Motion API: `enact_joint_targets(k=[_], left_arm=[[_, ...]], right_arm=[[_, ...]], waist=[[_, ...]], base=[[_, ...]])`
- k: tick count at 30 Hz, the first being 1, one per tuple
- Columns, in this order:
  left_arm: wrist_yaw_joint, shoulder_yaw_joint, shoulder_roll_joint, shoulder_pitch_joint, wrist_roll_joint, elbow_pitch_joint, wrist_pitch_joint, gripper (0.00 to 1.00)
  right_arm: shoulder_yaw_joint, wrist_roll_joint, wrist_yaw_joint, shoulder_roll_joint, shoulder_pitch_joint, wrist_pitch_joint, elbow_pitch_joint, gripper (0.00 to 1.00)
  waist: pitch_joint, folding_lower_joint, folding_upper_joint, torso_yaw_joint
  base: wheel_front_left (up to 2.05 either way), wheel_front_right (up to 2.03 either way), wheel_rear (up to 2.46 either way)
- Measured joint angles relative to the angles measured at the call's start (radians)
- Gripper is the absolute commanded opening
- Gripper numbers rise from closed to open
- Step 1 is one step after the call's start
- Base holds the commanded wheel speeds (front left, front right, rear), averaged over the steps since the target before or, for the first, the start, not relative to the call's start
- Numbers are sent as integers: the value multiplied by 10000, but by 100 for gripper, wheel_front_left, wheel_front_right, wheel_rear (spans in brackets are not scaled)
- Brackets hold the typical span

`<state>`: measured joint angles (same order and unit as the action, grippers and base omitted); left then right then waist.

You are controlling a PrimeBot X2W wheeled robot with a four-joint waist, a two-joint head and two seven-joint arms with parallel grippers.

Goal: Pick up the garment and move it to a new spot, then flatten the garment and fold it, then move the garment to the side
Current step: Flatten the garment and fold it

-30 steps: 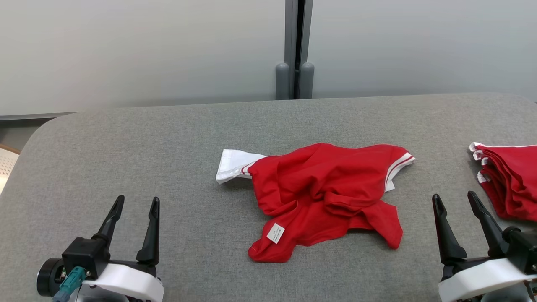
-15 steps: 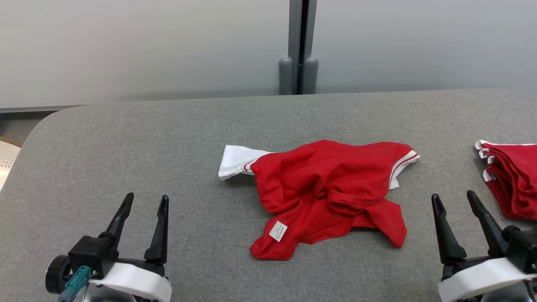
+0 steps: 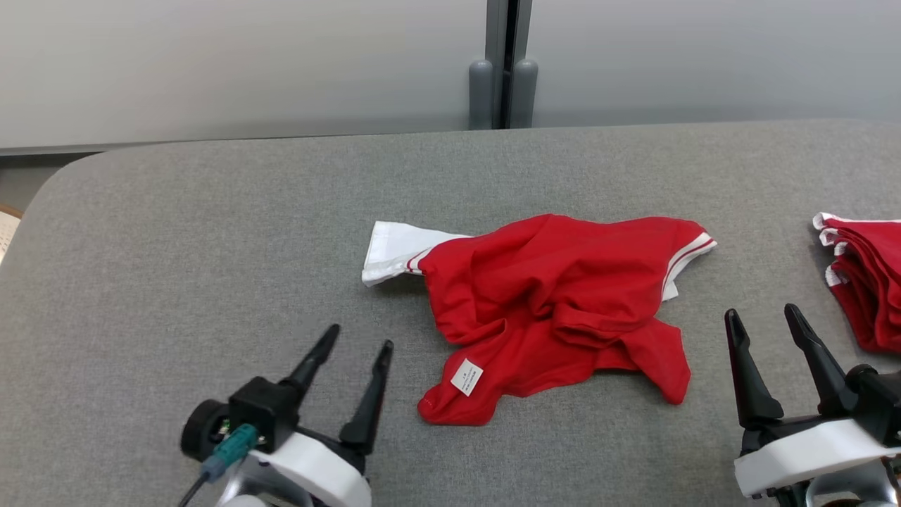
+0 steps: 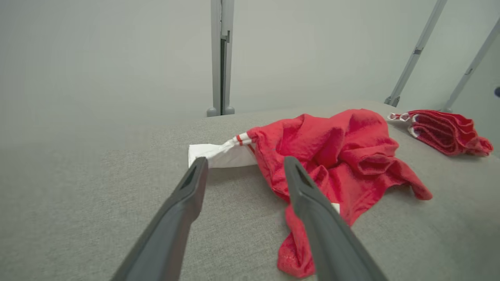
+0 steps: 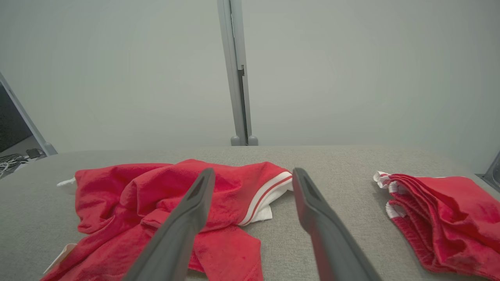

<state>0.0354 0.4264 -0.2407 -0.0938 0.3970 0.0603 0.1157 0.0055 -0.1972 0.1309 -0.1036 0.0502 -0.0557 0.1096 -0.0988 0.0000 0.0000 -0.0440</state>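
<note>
A: Start at the left gripper (image 3: 360, 336): fingers spread wide, nothing between them, tips aimed about one o'clock across the grey table (image 3: 176, 246).

B: And outward from there?

A: The white sleeve (image 3: 394, 250) sits at its one o'clock. The bulk of the red garment (image 3: 556, 296) is at two to three, crumpled mid-table. The hem corner with the label (image 3: 467, 377) is down at four.

B: And the right gripper (image 3: 761, 310)?

A: Also splayed open and empty. From it the garment lies at nine, the striped sleeve (image 3: 693, 250) between ten and eleven, and a loose red flap at eight. The folded red stack (image 3: 869, 282) is off between two and three, well apart from our piece.

B: Which arm's nearer?

A: Close call! The left looks a shade nearer from the head view, but I can't judge either gripper's height off the cloth, so that's a guess.

B: How does the cloth lie?

A: Its long axis runs nine to three across the table, with the white sleeve pointing to nine and the striped end to three. I'd judge that suits one arm per end for the lift.
</note>
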Motion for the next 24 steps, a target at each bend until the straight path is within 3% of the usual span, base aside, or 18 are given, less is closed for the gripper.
enact_joint_targets(k=[6,13,16,24], left_arm=[[-704,1026,600,-571,-2,1202,-382,100],[-1049,1513,911,-1029,127,2681,-1093,100],[-1091,1457,874,-1222,255,3009,-1043,0],[-765,819,376,-1253,382,2479,-579,0]], right_arm=[[119,-42,0,38,-324,54,-35,100],[134,-96,0,82,-579,301,-127,100],[104,-113,0,144,-657,384,-236,100],[-272,-211,0,215,-680,548,-370,100]], waist=[[-632,0,0,160],[-1240,0,0,478],[-1411,0,0,581],[-1455,0,0,358]], base=[[0,0,0],[0,0,0],[0,0,0],[0,0,0]])
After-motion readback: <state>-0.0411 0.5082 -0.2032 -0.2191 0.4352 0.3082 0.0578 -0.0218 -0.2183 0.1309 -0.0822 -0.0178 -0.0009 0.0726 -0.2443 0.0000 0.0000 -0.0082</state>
